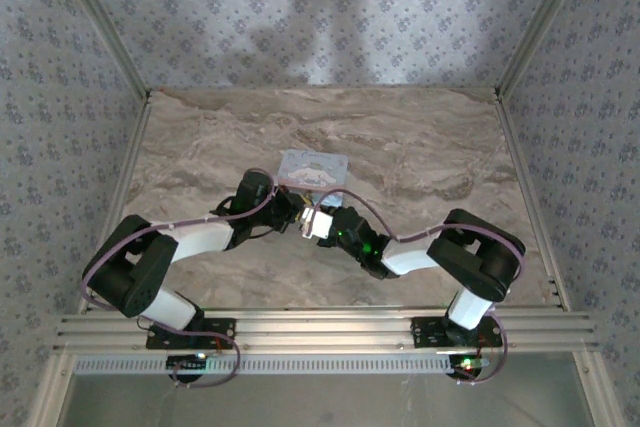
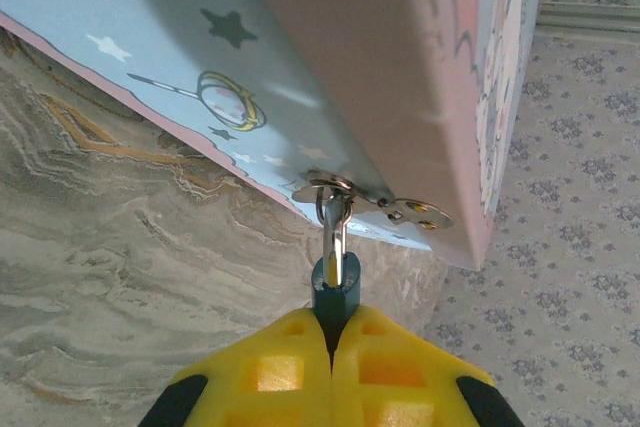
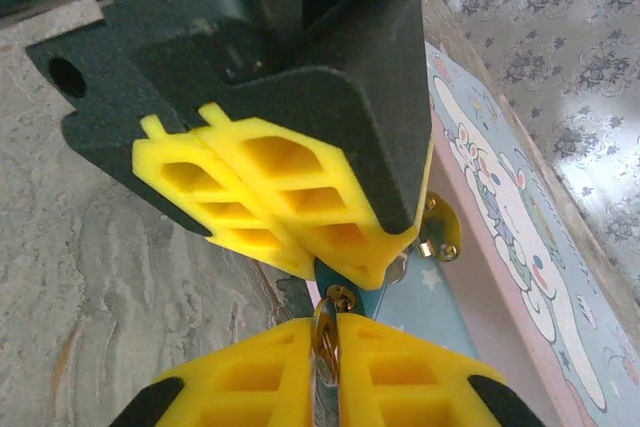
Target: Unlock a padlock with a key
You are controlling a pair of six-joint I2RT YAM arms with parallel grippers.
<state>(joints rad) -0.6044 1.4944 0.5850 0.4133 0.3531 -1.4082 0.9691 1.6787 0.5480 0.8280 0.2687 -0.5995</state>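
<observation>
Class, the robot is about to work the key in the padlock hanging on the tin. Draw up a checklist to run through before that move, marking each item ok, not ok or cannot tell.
1. Left gripper shut on the padlock: ok.
2. Shackle threaded through the hasp of the tin: ok.
3. Right gripper shut on the key: ok.
4. Key close under the padlock: ok.
5. Key seated in the padlock: cannot tell, the joint is hidden.
</observation>
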